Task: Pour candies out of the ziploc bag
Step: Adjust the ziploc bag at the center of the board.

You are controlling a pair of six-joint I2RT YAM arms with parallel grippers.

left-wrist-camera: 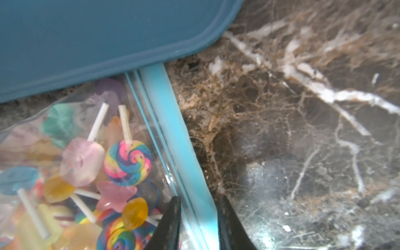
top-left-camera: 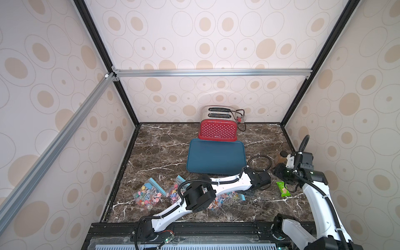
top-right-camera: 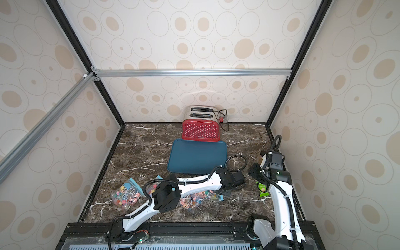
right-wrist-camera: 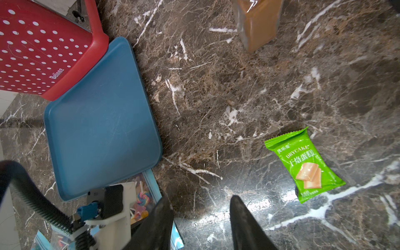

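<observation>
In a top view, the ziploc bag (top-left-camera: 225,198) is lying beneath the left gripper (top-left-camera: 246,192), and the tray (top-left-camera: 216,155) beyond is sitting bare. In the left wrist view, the jaws are flanking the blue seal (left-wrist-camera: 173,121), whether pinching it I cannot tell. The candies (left-wrist-camera: 127,162) beside them are sitting bagged, unpoured. In the right wrist view, the right gripper (right-wrist-camera: 200,198) is hanging parted, empty.

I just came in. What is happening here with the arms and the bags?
The left pincer straddles the blue zip strip of a ziploc bag that lies by the blue tray, full of candies; whether it grips yet is unclear. The right pincer hangs open over the table, holding nothing. No candy is out yet.
</observation>
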